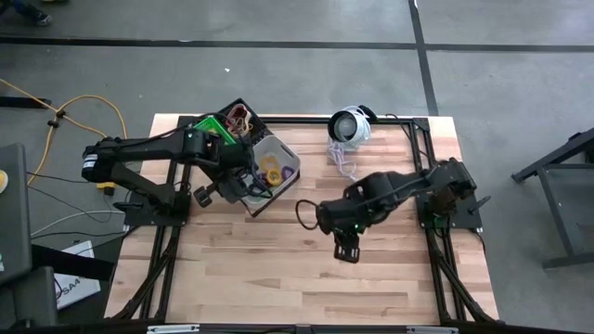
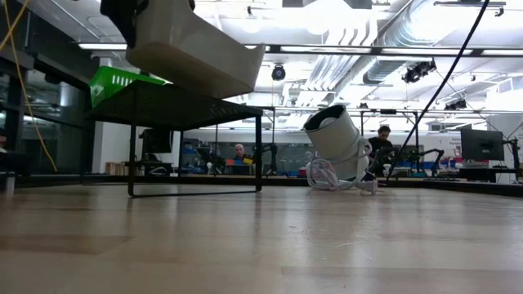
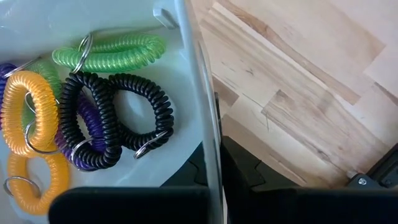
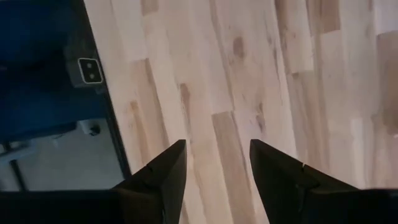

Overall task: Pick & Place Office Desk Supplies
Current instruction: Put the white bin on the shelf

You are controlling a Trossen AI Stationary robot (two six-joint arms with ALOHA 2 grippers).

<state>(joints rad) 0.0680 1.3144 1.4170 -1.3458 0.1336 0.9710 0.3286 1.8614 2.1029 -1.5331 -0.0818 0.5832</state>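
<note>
My left gripper (image 1: pixel 249 188) is shut on a pale grey bin (image 1: pixel 275 169). The low view shows the bin (image 2: pixel 196 49) in the air, tilted, above the black mesh rack (image 2: pixel 192 106). Inside it lie coiled elastic loops: green (image 3: pixel 112 51), black (image 3: pixel 118 118), orange (image 3: pixel 28 118) and purple (image 3: pixel 84 127). A green bin (image 1: pixel 209 126) and a black bin (image 1: pixel 239 115) holding more loops rest on the rack (image 1: pixel 232 125). My right gripper (image 1: pixel 348 250) hangs open over bare table near the middle, and its wrist view (image 4: pixel 214 168) shows only wood between the fingers. My left gripper holds the grey bin by its side wall (image 3: pixel 204 118), at the rim. One finger (image 3: pixel 189 171) is inside the bin and the other (image 3: pixel 249 168) is outside, with the wall pinched between them. The bin is lifted clear of the table and rack, and tilted.
A round white-and-black device (image 1: pixel 351 125) with a tangled cord (image 1: pixel 342 160) sits near the table's far edge; the low view also shows the device (image 2: pixel 339 147). The mesh rack occupies the far left corner. Bare wood (image 1: pixel 278 269) stretches across the near half.
</note>
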